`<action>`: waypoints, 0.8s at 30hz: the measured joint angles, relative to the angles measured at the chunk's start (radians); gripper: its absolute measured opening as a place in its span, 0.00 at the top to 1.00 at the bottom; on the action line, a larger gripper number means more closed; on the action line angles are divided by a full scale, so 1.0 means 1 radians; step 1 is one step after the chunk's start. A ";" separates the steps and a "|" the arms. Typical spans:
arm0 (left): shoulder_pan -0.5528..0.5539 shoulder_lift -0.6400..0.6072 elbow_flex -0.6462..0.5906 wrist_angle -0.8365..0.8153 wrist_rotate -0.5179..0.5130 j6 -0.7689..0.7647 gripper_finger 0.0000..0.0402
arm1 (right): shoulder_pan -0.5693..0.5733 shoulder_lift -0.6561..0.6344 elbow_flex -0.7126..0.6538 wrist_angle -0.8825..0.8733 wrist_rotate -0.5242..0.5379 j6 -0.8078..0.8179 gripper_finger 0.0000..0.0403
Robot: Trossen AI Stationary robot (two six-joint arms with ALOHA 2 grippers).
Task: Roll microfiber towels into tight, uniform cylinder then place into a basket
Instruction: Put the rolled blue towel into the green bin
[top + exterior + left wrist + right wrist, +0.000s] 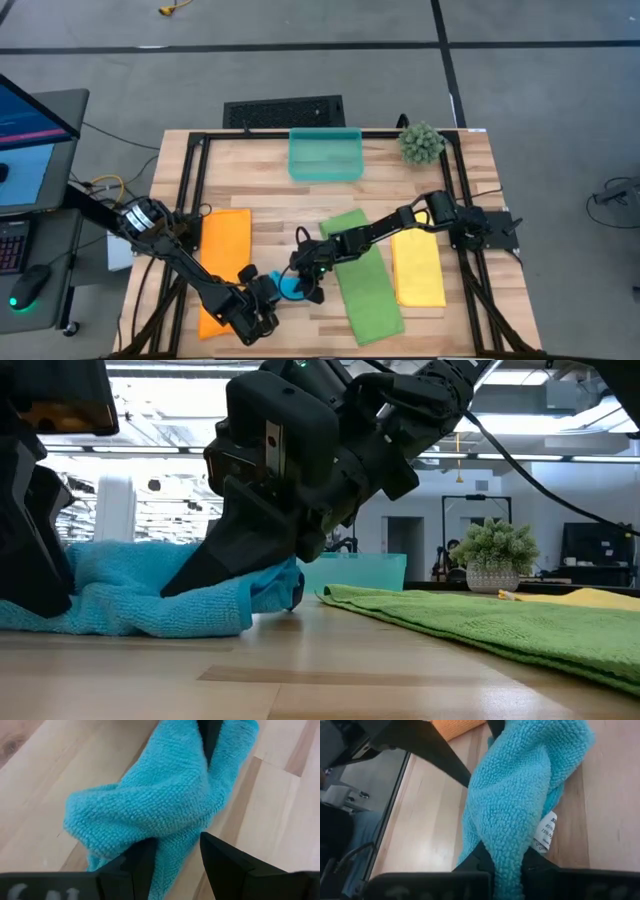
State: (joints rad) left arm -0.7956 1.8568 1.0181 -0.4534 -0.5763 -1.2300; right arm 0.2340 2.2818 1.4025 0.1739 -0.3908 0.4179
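Overhead, I see the whole layout that my closer cameras miss: the orange towel [224,262] flat on the left of the tabletop [270,195], the green towel [365,278] lying at a slant in the middle, the yellow towel [417,267] flat to its right, and the basket [325,155] at the far edge with the plant ball [421,143] beside it. From up there the blue towel [291,287] is only a small bright patch near the front edge, mostly hidden where my two arms meet. Down at tabletop height it shows as a rumpled, bunched heap [130,598] rather than a neat cylinder, with the green towel [500,625] spread to the side, apart from it, and the basket [355,572] and plant ball [497,555] far behind. My right wrist camera gives what no other view does: my right tool [507,870] is clenched on a thick fold of the blue towel [520,790], the cloth squeezed up between its fingers, and a white label [546,832] hangs from the towel's edge beside the grip. My left wrist camera shows my left tool [177,852] partly parted, with the other end of the blue towel [155,805] lying between its fingers and touching the inner face of at least one; I cannot tell whether it truly grips the cloth.
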 joint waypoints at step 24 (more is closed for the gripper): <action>-0.159 -0.026 0.191 -0.631 -0.059 -0.331 0.62 | -0.061 -0.194 -0.005 -0.244 0.003 -0.116 0.92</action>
State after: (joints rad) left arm -0.9548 1.8308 1.2095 -1.0848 -0.6354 -1.5614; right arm 0.1727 2.0882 1.3977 -0.0704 -0.3880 0.3018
